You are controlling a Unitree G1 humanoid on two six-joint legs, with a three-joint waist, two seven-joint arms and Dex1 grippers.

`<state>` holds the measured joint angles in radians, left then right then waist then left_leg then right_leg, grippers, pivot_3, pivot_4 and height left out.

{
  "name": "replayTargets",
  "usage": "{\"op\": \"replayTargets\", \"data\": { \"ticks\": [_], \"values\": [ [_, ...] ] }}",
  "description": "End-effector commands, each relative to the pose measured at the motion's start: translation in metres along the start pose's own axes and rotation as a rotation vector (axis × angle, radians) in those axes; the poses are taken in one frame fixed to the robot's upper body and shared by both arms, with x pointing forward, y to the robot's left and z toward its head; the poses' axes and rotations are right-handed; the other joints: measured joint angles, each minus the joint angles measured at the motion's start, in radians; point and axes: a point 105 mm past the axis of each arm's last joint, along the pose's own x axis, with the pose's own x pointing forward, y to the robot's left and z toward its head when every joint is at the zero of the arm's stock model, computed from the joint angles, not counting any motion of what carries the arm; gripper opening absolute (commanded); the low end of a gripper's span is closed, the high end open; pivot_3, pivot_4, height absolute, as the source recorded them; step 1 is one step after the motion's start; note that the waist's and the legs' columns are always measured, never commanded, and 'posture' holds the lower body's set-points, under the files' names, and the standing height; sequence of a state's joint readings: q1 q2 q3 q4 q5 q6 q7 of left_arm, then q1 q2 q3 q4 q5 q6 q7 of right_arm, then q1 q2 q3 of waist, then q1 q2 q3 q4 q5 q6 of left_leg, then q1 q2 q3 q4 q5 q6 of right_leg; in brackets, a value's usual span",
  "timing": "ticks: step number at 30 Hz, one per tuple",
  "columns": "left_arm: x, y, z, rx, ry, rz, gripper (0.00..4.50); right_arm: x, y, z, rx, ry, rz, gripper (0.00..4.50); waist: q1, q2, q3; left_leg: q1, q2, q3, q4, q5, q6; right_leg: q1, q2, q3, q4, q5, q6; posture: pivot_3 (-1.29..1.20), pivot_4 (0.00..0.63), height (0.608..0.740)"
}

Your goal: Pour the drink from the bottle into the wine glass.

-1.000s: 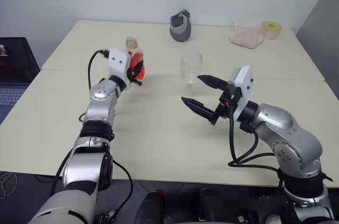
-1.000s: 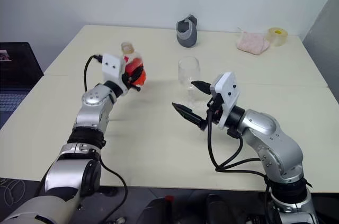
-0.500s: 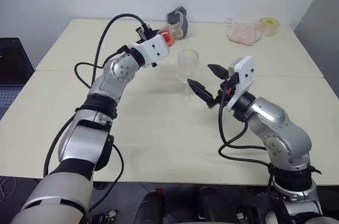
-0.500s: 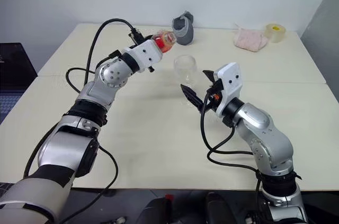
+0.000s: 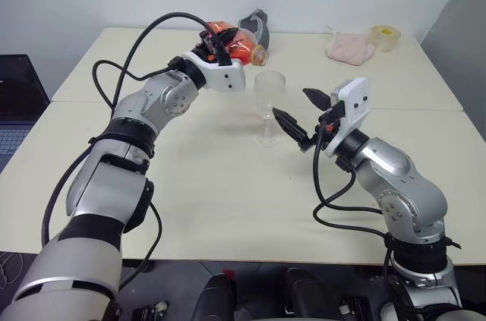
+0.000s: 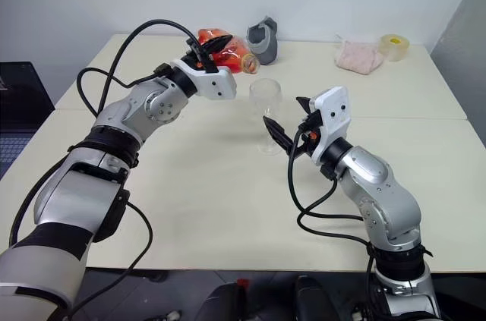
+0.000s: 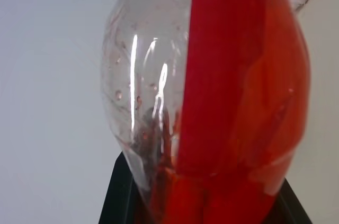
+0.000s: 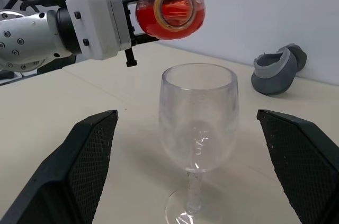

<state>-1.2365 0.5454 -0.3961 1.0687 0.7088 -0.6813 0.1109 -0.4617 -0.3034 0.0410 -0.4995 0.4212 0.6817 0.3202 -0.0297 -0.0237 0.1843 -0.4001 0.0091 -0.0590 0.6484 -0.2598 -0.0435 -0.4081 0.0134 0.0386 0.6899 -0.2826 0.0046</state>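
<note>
Two tools working: my left tool [image 5: 220, 39] grips the bottle [image 5: 237, 40] tipped sideways, uncapped mouth short of the wine glass [image 5: 269, 106]. Glass empty on worktop [image 5: 228, 199]; pour not begun. Right tool [image 5: 298, 114] spread open beside the stem.

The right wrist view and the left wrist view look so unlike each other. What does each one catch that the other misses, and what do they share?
Right wrist view: the empty wine glass standing on the table, the bottle's open mouth tipped above it, a grey object behind, and the right gripper open either side of the glass. Left wrist view: a close side of the bottle's body. Both: the bottle and its red drink.
</note>
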Motion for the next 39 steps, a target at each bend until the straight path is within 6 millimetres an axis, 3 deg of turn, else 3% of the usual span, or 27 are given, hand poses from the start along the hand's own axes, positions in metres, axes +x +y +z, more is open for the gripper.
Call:
{"op": "replayTargets", "data": {
  "ticks": [1, 39],
  "values": [
    [0.005, 0.023, 0.000, 0.029, -0.006, 0.071, 0.92, 0.000, 0.002, 0.015, -0.025, -0.059, 0.001, 4.50, 0.000, 0.000, 0.000, 0.000, 0.000, 0.000, 0.000, 0.000, 0.000, 0.000, 0.000, 0.000, 0.000, 0.000, 0.000, 0.00, 0.150, 0.740],
    [0.009, 0.024, -0.004, 0.104, 0.028, 0.093, 0.92, -0.002, 0.024, 0.011, -0.036, -0.042, 0.057, 4.50, 0.000, 0.000, 0.000, -0.002, 0.000, 0.002, 0.011, 0.000, 0.000, -0.001, 0.000, 0.001, 0.008, 0.000, 0.000, 0.00, 0.150, 0.740]
  ]
}}
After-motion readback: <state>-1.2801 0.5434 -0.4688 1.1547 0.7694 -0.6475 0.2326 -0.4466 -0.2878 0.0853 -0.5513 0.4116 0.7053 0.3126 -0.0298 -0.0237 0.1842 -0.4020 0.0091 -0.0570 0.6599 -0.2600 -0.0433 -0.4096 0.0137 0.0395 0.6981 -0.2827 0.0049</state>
